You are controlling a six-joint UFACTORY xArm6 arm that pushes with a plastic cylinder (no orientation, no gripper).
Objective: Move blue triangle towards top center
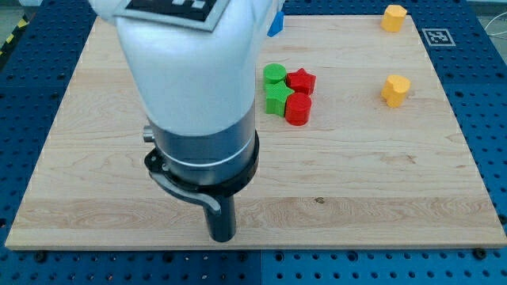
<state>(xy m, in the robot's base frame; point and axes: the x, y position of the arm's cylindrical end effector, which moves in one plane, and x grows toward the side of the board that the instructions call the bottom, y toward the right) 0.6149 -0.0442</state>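
A blue block (275, 24) shows at the view's top centre, near the board's top edge. The arm's white body hides most of it, so I cannot make out its shape. My tip (223, 238) rests on the board near the bottom edge, left of centre, far below the blue block and touching no block.
A green cylinder (275, 74), a green block (277, 100), a red star (301, 80) and a red cylinder (298, 109) cluster together just right of the arm. A yellow block (394, 17) sits at the top right, and a yellow heart-like block (396, 90) sits below it. The arm's body (190, 87) hides the upper left-centre of the wooden board (380, 182).
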